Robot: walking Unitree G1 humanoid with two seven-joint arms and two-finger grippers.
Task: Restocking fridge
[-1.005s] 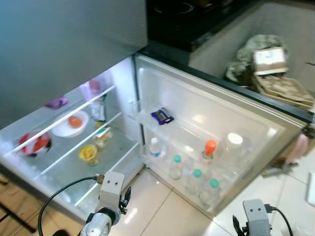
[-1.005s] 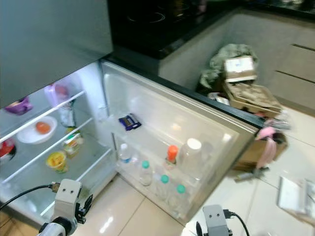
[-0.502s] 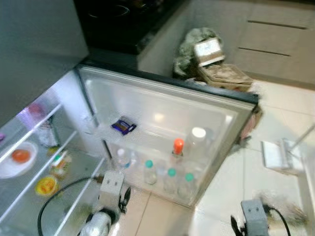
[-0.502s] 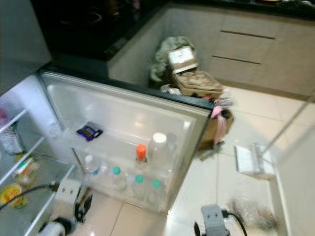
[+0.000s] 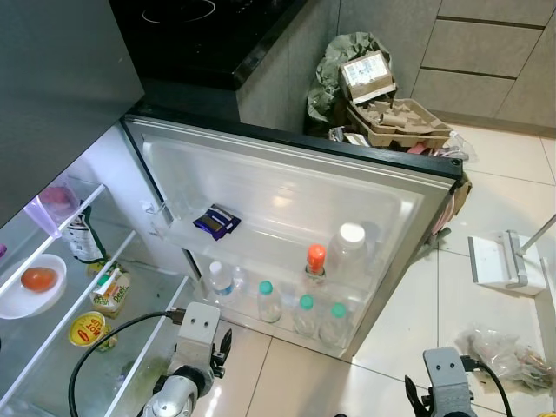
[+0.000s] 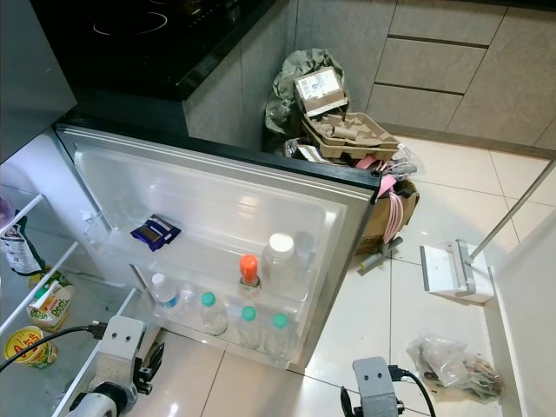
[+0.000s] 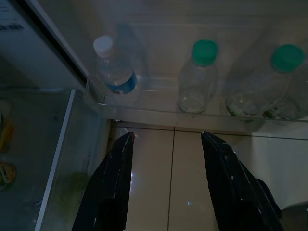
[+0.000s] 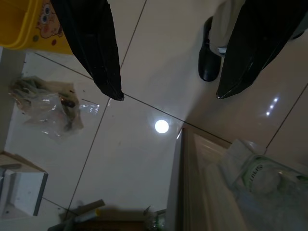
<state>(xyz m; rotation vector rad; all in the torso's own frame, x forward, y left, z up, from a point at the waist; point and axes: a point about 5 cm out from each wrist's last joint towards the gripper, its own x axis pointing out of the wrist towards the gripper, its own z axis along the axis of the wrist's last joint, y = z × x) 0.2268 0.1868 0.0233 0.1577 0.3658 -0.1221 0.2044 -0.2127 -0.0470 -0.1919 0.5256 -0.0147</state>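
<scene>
The fridge (image 5: 78,174) is seen standing open ahead of both claws, its door (image 5: 287,200) swung wide above the tiled floor (image 5: 486,217). The left claw (image 7: 166,144) is held low, just short of the door's bottom rack, with its two fingers spread apart and nothing between them. The right claw (image 8: 168,94) hangs over bare floor, well apart from the door, likewise spread and empty.

No item for restocking is carried by either claw, so the task is judged to be at its start; the stock must yet be fetched. A risk is judged here: the left claw is near the bottom rack, and a forward swing could knock a bottle off or push the door. The cardboard clutter (image 5: 391,122) beyond the door could also be struck by the door if it were pushed wider.

In the rack just ahead of the left claw, three green-capped bottles (image 5: 268,302) and one white-capped bottle (image 5: 220,280) are counted. Behind them one orange-capped bottle (image 5: 315,263) and one large white-lidded jug (image 5: 349,252) stand. One dark snack packet (image 5: 215,221) lies on the door shelf above. On the inner shelves, beyond the left claw, one plate (image 5: 26,287) is seen.
</scene>
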